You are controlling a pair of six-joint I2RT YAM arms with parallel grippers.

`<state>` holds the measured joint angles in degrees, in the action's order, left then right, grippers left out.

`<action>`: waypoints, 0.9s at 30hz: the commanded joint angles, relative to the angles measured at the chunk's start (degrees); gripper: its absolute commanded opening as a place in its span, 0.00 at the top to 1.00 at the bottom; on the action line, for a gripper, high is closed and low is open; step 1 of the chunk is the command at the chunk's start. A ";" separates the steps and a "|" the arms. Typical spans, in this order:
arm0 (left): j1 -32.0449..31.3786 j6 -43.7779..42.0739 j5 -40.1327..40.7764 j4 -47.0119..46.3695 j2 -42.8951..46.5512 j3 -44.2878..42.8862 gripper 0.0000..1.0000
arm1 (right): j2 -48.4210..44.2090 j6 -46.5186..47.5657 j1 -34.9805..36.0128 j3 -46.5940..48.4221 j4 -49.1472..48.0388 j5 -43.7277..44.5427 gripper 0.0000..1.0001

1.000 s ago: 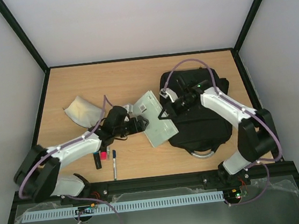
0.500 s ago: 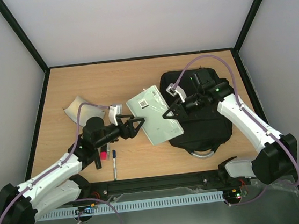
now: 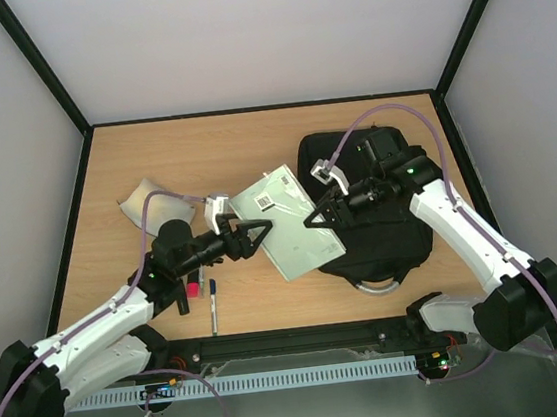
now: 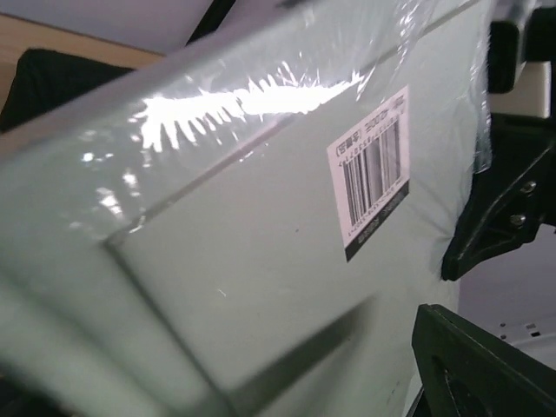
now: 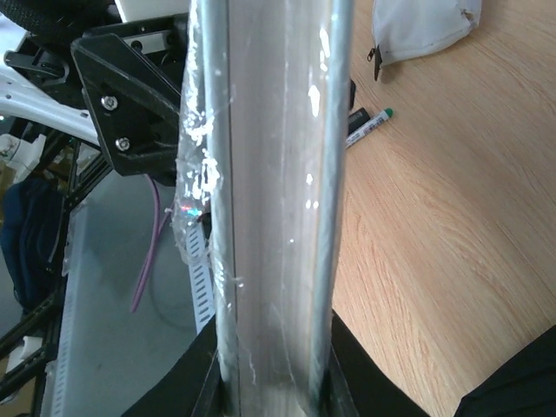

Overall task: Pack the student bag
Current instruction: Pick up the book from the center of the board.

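The student bag point(image 3: 388, 241) lies black and flat at the table's right, its grey handle point(image 3: 373, 284) toward me. A pale green plastic-wrapped notebook point(image 3: 286, 226) with a barcode label point(image 4: 373, 169) hangs tilted over the bag's left edge. My right gripper point(image 3: 313, 219) is shut on its right edge; in the right wrist view the notebook point(image 5: 274, 174) stands edge-on between the two black fingers point(image 5: 187, 378). My left gripper point(image 3: 259, 234) stands open at the notebook's left edge, with one finger point(image 4: 473, 373) beside the pale green sheet point(image 4: 243, 261).
A whitish zipped pouch point(image 3: 152, 205) lies at the left. A marker pen point(image 3: 213, 312) and a small black and red item point(image 3: 187, 291) lie near the front edge under the left arm. Black frame rails border the table.
The left arm has stretched out from its folded pose, its gripper staying by the notebook's left edge. The right arm has drawn back to the right, and the notebook has turned and risen slightly.
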<state>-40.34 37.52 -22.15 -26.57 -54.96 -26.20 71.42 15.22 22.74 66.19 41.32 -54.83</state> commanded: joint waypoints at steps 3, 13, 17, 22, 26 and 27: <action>-0.18 -0.82 -2.21 -5.31 4.06 1.77 0.26 | -3.12 0.36 -0.13 0.87 -1.00 -5.79 0.99; -0.18 1.40 -9.93 -11.58 4.39 1.04 0.80 | -0.37 0.71 -0.15 0.63 -0.90 -6.57 0.93; -0.18 1.85 -10.41 -11.54 4.93 -0.16 0.97 | -0.39 -0.41 -0.24 -1.95 -2.84 -7.70 0.58; -0.05 3.61 -8.47 -12.43 5.86 -0.44 0.98 | 1.28 1.56 -0.24 -3.78 -1.37 -10.28 0.32; 0.08 4.04 -6.34 -12.53 6.12 -0.66 0.98 | 2.66 3.71 -0.24 -4.15 1.26 -11.27 0.31; 0.20 4.06 -5.91 -12.53 6.25 -0.58 0.98 | 2.67 3.75 -0.24 -4.43 1.45 -11.19 0.31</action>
<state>-40.38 40.71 -30.48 -31.40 -50.43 -24.51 73.41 16.95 22.26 62.81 39.46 -62.65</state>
